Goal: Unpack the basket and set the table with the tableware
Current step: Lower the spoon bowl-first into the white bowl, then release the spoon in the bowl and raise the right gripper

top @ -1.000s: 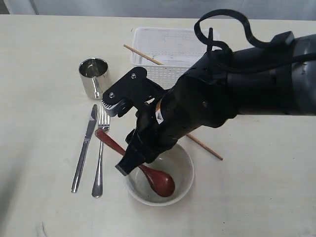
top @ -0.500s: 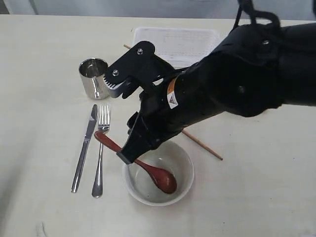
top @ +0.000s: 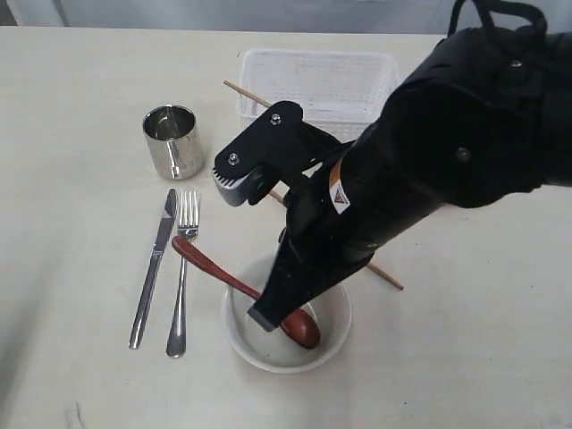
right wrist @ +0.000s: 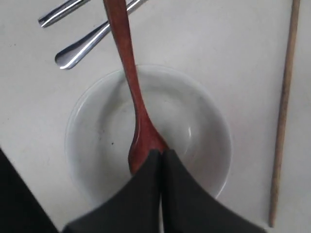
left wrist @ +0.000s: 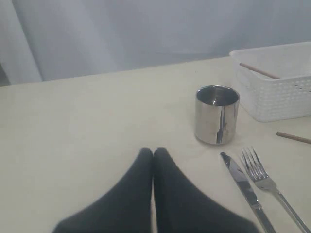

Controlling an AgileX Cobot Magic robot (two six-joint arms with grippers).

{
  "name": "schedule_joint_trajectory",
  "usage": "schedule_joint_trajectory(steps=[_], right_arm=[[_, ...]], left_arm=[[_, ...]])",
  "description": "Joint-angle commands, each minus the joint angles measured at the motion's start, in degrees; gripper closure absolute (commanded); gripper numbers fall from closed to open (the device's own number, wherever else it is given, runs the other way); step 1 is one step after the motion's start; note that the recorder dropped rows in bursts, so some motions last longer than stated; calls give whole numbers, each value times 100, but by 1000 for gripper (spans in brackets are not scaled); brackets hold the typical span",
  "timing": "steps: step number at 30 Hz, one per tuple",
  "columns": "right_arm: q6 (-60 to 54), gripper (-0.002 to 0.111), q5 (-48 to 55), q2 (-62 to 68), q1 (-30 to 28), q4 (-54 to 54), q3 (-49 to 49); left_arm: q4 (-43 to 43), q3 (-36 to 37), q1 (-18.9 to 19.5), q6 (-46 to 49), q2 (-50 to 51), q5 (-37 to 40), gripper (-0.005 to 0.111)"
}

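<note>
Pale cream table point(top: 80, 89), faint scuffs, grey curtain-like backdrop point(left wrist: 146, 34) behind its far edge. White lattice basket point(top: 313, 76) sits at the far edge, mid-table, with one wooden chopstick point(top: 255, 96) leaning out over its left rim. The second chopstick point(right wrist: 284, 107) lies flat on the table beside the bowl. Off-white bowl point(top: 332, 335) is toward the near edge, centre. Reddish-brown spoon point(top: 214, 268) has its head in the bowl, handle over the rim, its end reaching the fork point(top: 181, 277). Knife point(top: 152, 268) is just left of the fork, steel cup point(top: 170, 141) beyond them. Right gripper point(right wrist: 160, 151) has its fingers pressed together over the spoon head. Left gripper point(left wrist: 153, 151) is also pressed together, above bare table.
</note>
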Motion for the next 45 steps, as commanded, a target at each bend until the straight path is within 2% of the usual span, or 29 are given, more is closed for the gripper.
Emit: schedule_joint_trajectory(steps=[1, 4, 9, 15, 22, 32, 45], right_arm=[[-968, 109, 339, -66, 23, 987, 98], [-1692, 109, 352, -66, 23, 1776, 300], [-1958, 109, 641, -66, 23, 1926, 413], [-2955, 109, 924, -66, 23, 2922, 413], [-3266, 109, 924, -66, 80, 2960, 553], [-3535, 109, 628, -31, 745, 2960, 688], [-3620, 109, 458, 557, 769, 3094, 688]], left_arm=[[23, 10, 1, -20, -15, -45, 107], [23, 10, 1, -20, -15, -45, 107], [23, 10, 1, -20, -15, -45, 107], [23, 10, 1, -20, -15, -45, 107], [23, 10, 1, -20, -15, -45, 107], [23, 10, 1, -20, -15, -45, 107], [23, 10, 1, -20, -15, -45, 107]])
